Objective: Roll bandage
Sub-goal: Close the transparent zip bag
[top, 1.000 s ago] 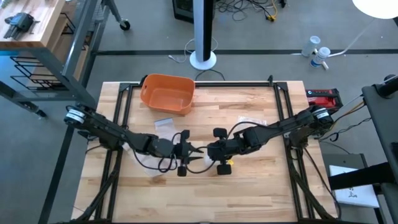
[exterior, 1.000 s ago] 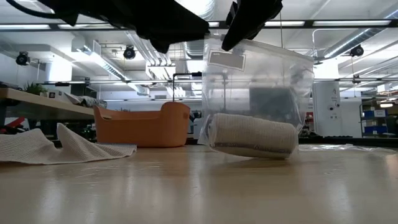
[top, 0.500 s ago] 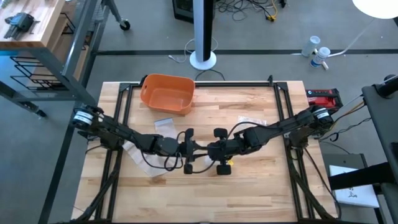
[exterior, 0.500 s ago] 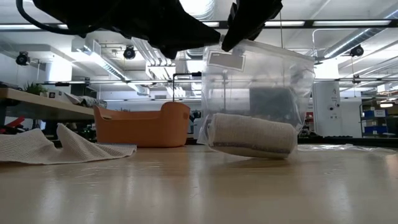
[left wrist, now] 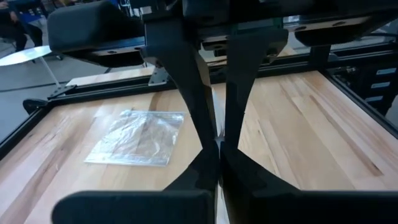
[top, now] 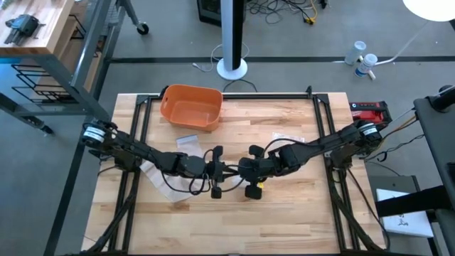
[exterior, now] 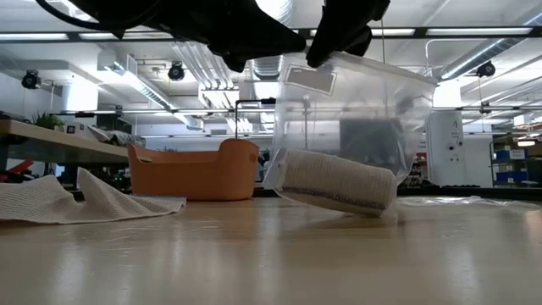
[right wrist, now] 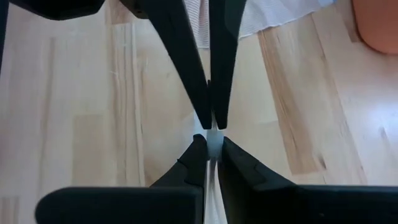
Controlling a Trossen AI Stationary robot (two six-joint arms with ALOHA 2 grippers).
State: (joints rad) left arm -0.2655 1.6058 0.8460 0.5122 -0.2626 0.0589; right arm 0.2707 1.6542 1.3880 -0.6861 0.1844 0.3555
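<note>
Both grippers [top: 233, 173] pinch bag [exterior: 351, 127] top edge, mid-table.

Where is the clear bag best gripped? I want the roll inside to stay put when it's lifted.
By its top edge, coming from above. The bag hangs limp with the roll lying tilted at its bottom, so a pinch on the thin upper rim likely keeps the weight low. The left gripper and right gripper pinch there, tip to tip.

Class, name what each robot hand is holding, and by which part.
Both the left hand and the right hand pinch the top edge of the clear plastic bag containing the rolled bandage.
</note>
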